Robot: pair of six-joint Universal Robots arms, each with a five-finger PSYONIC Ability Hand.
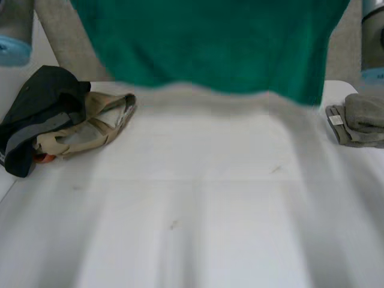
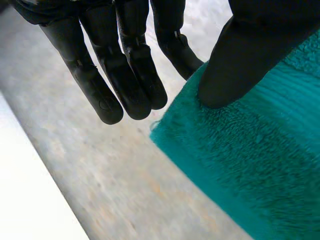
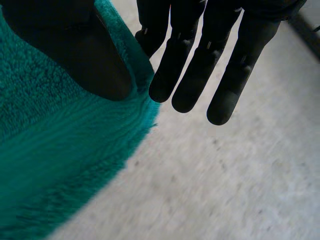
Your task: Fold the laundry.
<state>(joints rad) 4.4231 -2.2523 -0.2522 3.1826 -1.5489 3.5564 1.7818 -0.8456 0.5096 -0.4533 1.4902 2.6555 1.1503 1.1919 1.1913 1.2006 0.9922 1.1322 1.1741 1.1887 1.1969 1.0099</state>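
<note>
Hidden by cloth: the green towel (image 1: 210,42) hangs across the head view, covering the far part of the desk (image 1: 198,198); its upper part is cut off at the picture's edge, and its lower hem hangs above the desk.
Left robot hand (image 2: 120,75): in the left wrist view, its thumb (image 2: 235,65) presses on a corner of the towel (image 2: 250,170). The nearest finger runs behind that corner, and the rest hang straight beside the cloth. It holds the corner in a pinch, though the contact behind the cloth is hidden.
Right robot hand (image 3: 200,65): in its own wrist view, its thumb (image 3: 95,60) lies on another corner of the towel (image 3: 55,165). One finger slips behind the edge, pinching it, and the others are straight and clear of it.
Left side of desk: a black garment (image 1: 36,108) lies crumpled, with a beige garment (image 1: 90,126) touching it; how they overlap is hard to make out.
Right side of desk: a folded grey cloth (image 1: 360,120), cut off at the edge.
Arms: a light-blue cap (image 1: 12,48) shows on the left.
</note>
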